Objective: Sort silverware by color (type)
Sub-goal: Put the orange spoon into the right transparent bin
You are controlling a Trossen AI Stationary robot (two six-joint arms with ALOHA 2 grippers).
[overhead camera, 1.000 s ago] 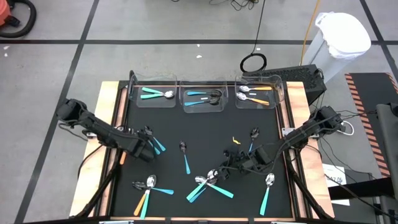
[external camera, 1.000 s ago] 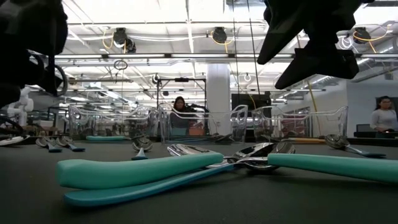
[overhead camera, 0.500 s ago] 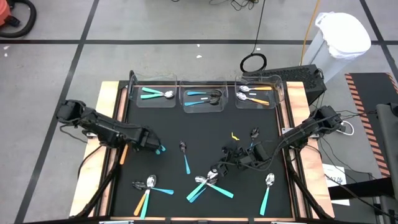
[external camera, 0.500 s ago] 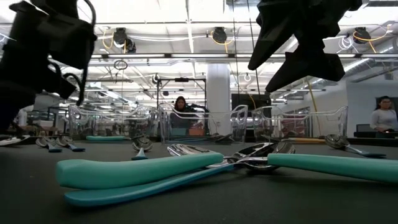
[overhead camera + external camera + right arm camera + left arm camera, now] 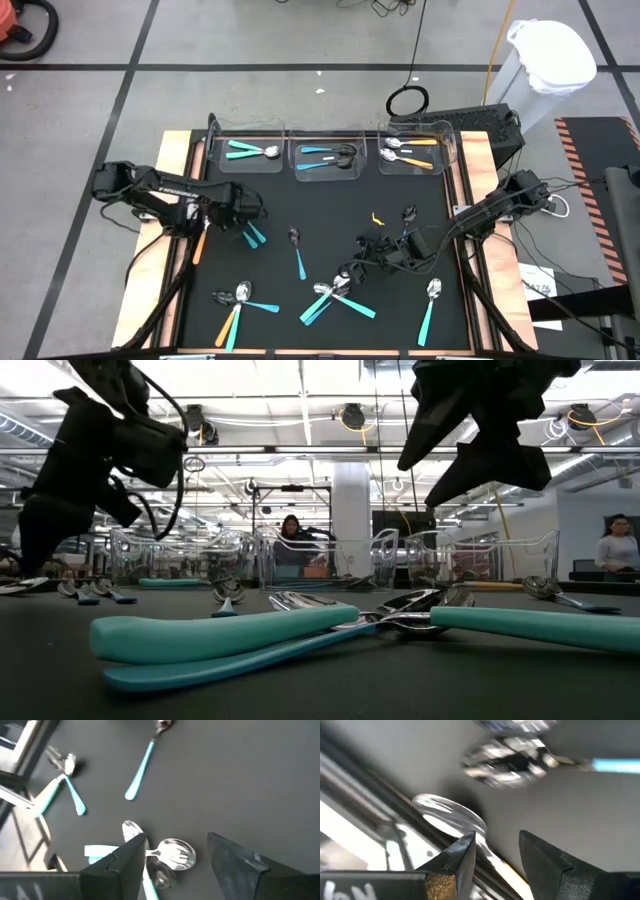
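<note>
The silverware lies scattered over the black mat (image 5: pixel 330 215), most handles running on diagonals. Near the front middle a cluster of teal spoons (image 5: pixel 335 296) crosses at the heads, handles fanning toward the front left and front right; in the low view the same cluster (image 5: pixel 330 625) lies flat with its long axes across the picture. A light blue spoon (image 5: pixel 297 252) lies nearly front to back, head toward the far side. Two teal spoons (image 5: pixel 252 235) lie side by side near the left edge, handles slanting toward the front right. The left gripper (image 5: pixel 240 205) hovers just behind these two, its fingers (image 5: pixel 462 857) apart with nothing between them. The right gripper (image 5: pixel 362 268) hangs just above and to the right of the central cluster, fingers (image 5: pixel 127 857) spread wide and empty; in its wrist view the shiny spoon heads (image 5: pixel 167 855) sit beside one finger and partly in the gap. Three clear bins stand along the far edge: the left bin (image 5: pixel 250 150) holds teal pieces, the middle bin (image 5: pixel 325 158) light blue, the right bin (image 5: pixel 412 152) orange, all lying roughly left to right.
</note>
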